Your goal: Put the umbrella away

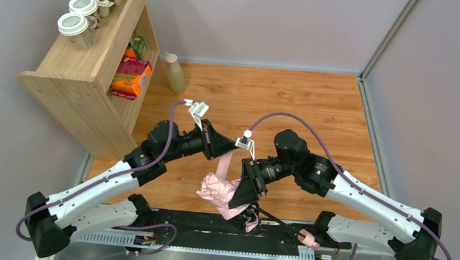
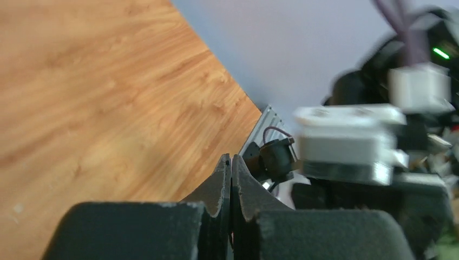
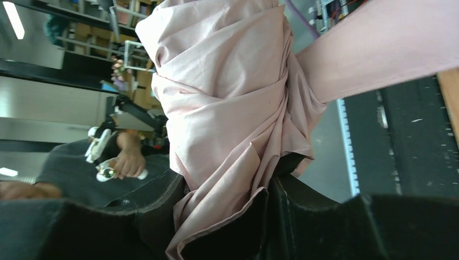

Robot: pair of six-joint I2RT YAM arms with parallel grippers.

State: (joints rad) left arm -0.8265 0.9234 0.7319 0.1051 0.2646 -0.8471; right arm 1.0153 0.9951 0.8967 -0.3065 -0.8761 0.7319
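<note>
The umbrella (image 1: 218,191) is a crumpled bundle of pale pink fabric held above the table's near edge. My right gripper (image 1: 239,200) is shut on its canopy. In the right wrist view the folded cloth (image 3: 227,97) fills the space between the fingers of the right gripper (image 3: 230,184). A pink strap (image 1: 225,165) runs up from the bundle to my left gripper (image 1: 231,152), which is shut on it. In the left wrist view the left gripper (image 2: 231,160) has its jaws pressed together. The strap (image 3: 379,49) is stretched out away from the canopy. The pink handle (image 1: 310,238) pokes out near the right arm's base.
A wooden shelf (image 1: 85,71) stands at the back left with cups and a yogurt pack on top and boxes inside. A pale bottle (image 1: 174,72) stands beside it. A black rail (image 1: 209,223) runs along the near edge. Grey walls enclose the table.
</note>
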